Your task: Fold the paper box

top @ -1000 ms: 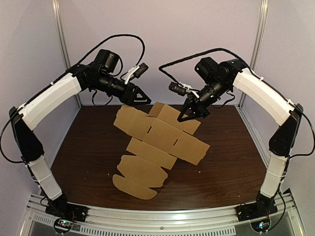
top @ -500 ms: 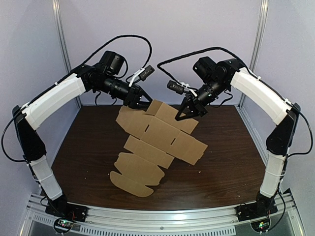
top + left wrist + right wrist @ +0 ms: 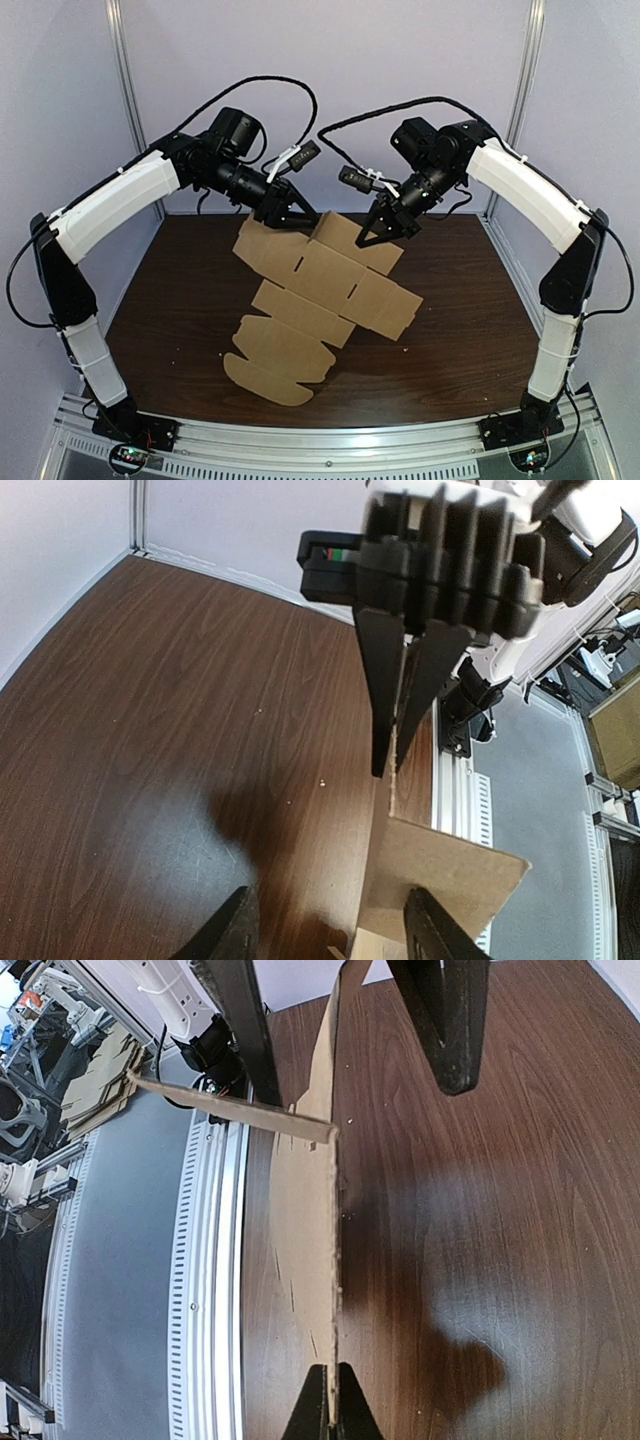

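Observation:
A flat brown cardboard box blank (image 3: 320, 290) hangs tilted over the dark wooden table (image 3: 170, 300), its near rounded flaps low and its far end raised. My right gripper (image 3: 368, 238) is shut on the blank's far edge; the right wrist view shows the fingers (image 3: 331, 1410) pinching the thin cardboard (image 3: 305, 1260) edge-on. My left gripper (image 3: 303, 216) is open at the far-left flap. In the left wrist view its fingers (image 3: 333, 935) straddle the upright cardboard panel (image 3: 440, 880) without touching it, with the shut right gripper (image 3: 395, 755) just beyond.
Pale walls and metal posts close in the table's back and sides. An aluminium rail (image 3: 320, 445) with both arm bases runs along the near edge. Bare wood lies left and right of the blank.
My left gripper has swung right and down to the blank's far-left flap, its fingers now around the panel. The right gripper kept its hold, and the blank shifted slightly.

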`<state>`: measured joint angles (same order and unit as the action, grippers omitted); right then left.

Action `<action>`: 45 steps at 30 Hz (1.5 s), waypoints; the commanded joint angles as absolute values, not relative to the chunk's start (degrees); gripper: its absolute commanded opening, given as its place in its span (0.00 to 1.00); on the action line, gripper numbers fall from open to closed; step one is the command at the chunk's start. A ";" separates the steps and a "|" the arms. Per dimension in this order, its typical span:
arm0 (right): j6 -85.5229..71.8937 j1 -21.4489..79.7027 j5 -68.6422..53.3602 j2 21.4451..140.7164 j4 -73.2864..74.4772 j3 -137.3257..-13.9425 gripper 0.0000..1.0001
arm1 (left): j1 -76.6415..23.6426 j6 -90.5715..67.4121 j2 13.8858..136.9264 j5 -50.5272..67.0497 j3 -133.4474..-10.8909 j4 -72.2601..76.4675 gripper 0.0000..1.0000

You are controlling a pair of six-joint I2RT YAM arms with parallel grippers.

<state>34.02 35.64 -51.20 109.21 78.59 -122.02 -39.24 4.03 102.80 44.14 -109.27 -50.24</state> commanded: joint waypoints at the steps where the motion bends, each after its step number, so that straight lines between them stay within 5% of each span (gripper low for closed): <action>1: 32.58 35.42 -51.57 110.11 79.22 -123.81 0.00 | -40.08 6.65 100.42 45.11 -110.04 -52.57 0.53; 14: 32.63 35.42 -54.50 109.73 79.69 -124.89 0.00 | -41.89 3.52 103.66 48.99 -108.81 -46.51 0.51; 23: 37.85 35.50 -59.79 108.06 83.09 -124.89 0.00 | -41.92 2.51 104.84 49.89 -108.90 -44.78 0.32; 33: 40.96 35.66 -62.83 106.66 84.90 -125.77 0.02 | -41.91 0.73 105.98 52.28 -108.72 -42.24 0.33; 42: 35.95 35.68 -59.71 105.32 78.46 -124.12 0.01 | -41.92 -1.93 106.70 54.57 -108.81 -40.72 0.03; 45: 34.59 35.64 -59.26 105.30 77.67 -123.93 0.01 | -41.92 -1.96 106.42 53.07 -108.79 -40.83 0.00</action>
<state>36.49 35.00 -56.16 108.44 80.42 -123.44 -41.36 -0.97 105.08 55.09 -109.01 -42.74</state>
